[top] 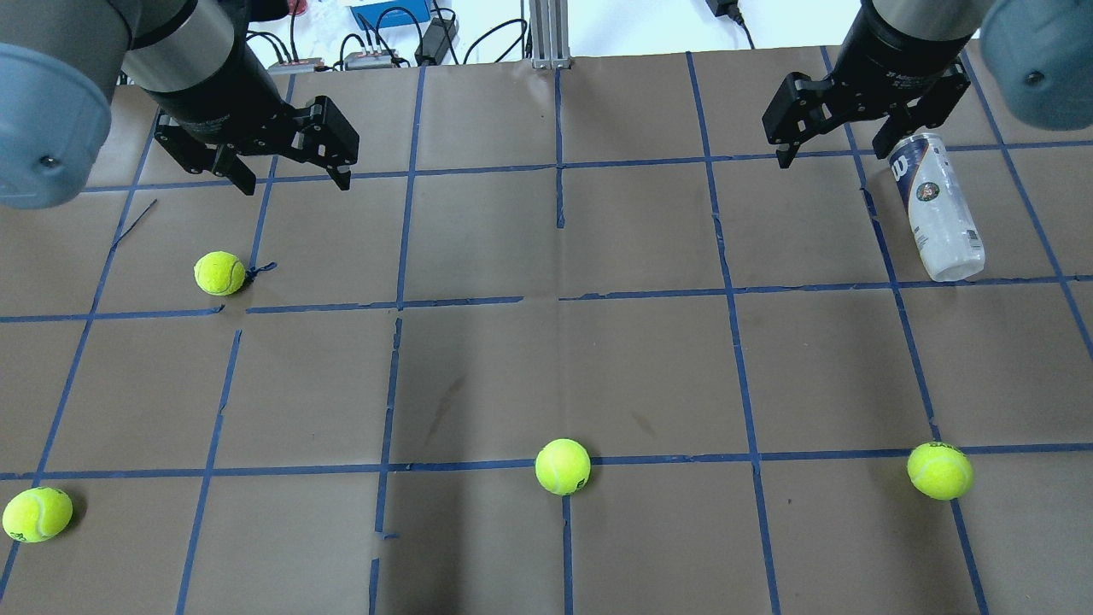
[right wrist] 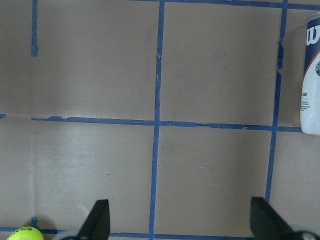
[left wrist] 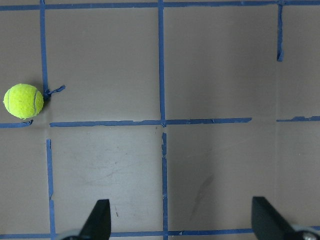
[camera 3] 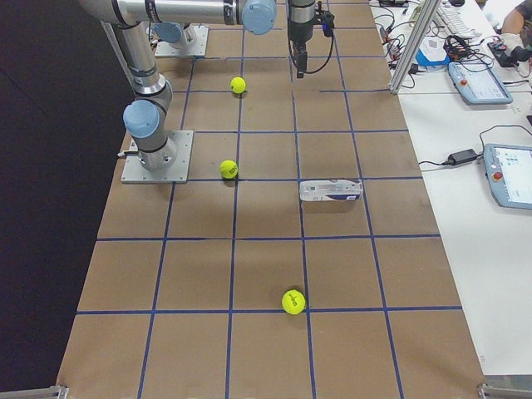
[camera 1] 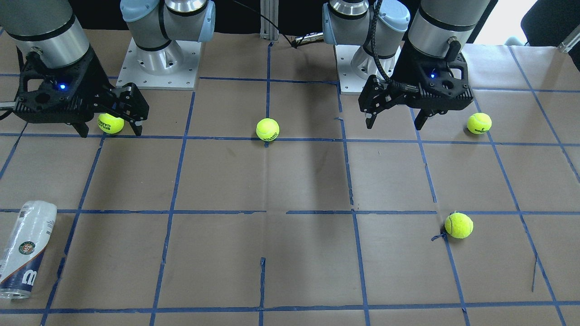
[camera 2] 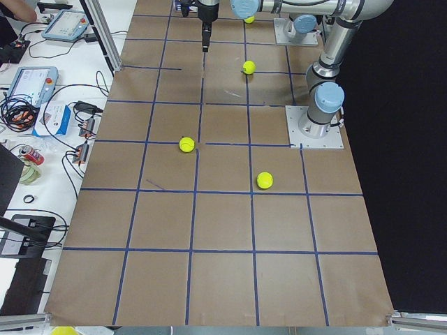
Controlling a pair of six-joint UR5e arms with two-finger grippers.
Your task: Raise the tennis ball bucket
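Note:
The tennis ball bucket [top: 935,205] is a clear can with a white label and a navy W band. It lies on its side at the far right of the table. It also shows in the front view [camera 1: 25,249], the right side view [camera 3: 331,190] and at the right wrist view's edge [right wrist: 311,75]. My right gripper [top: 832,149] hangs open and empty above the table, just left of the bucket's far end, apart from it [camera 1: 111,132] [right wrist: 180,220]. My left gripper [top: 295,184] is open and empty over the far left [camera 1: 394,123] [left wrist: 182,220].
Several yellow-green tennis balls lie loose on the brown, blue-taped table [top: 649,367]: one near my left gripper [top: 219,272], one at the near left [top: 37,514], one at the near middle [top: 563,466], one at the near right [top: 939,471].

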